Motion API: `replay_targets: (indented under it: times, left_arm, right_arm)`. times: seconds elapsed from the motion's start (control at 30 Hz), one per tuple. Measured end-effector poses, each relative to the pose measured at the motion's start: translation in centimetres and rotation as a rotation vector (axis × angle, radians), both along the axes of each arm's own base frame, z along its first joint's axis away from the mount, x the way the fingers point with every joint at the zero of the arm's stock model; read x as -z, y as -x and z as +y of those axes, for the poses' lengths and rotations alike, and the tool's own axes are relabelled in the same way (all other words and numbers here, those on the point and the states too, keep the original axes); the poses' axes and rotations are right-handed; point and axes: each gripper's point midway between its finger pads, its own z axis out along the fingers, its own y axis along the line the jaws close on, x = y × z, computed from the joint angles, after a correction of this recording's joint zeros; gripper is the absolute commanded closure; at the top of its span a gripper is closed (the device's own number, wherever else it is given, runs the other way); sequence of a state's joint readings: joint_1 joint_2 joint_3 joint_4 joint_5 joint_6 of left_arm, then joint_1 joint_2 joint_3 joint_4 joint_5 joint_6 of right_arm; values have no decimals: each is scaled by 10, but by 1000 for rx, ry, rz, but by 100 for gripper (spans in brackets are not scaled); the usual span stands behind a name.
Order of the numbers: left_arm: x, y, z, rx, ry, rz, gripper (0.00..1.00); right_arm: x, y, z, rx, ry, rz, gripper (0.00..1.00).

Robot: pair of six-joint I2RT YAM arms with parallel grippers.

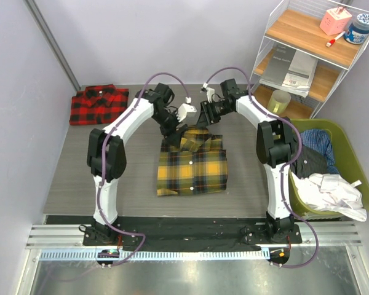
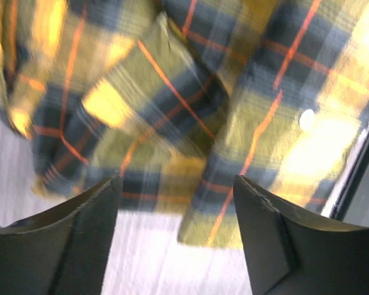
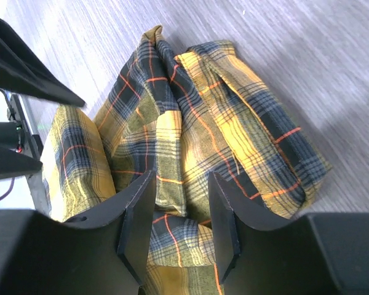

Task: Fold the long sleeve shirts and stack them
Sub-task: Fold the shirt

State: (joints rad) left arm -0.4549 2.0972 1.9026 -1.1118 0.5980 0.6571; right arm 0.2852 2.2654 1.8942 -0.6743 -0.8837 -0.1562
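Shows yellow-and-black shirt (image 1: 192, 166) partly folded at centre of grey tabletop (image 1: 128, 180), collar end bunched toward 12 o'clock. Finds left hand (image 2: 175, 184) over that end from 11 o'clock, fingers spread apart, gripping nothing. Finds right hand (image 3: 179, 184) at 1 o'clock, fingers likewise apart above rumpled fabric. Places folded red-and-black shirt (image 1: 99, 104) well apart at 10 o'clock.
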Motion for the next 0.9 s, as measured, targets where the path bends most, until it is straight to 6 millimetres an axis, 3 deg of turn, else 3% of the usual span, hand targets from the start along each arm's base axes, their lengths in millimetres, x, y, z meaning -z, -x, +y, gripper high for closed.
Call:
replay_targets:
  times: [0.13,0.27,0.5,0.63,0.77,0.8,0.9]
  left_arm:
    - [3,22,17,-31,1,32,21]
    - [20,39,16,-44,-2,62,23]
    - [64,49,24,-59,-72,101,52]
    - [82,70,36,-53,-111,161,54]
    - [83,95,50,-44,-129,197,44]
    - [76,99,52,-41,-124,196,36]
    - [47,100,52,-44,-77,145,29]
  right_arm:
    - [1,5,8,-11,2,9,56]
    - [19,22,18,-36,32,37,57]
    - [62,60,22,-94,130,92,58]
    - [66,72,28,-127,119,88,58]
    - [62,90,34,-147,123,98,51]
    - [60,94,34,-150,127,103,48]
    - [43,102,34,-152,125,104,44]
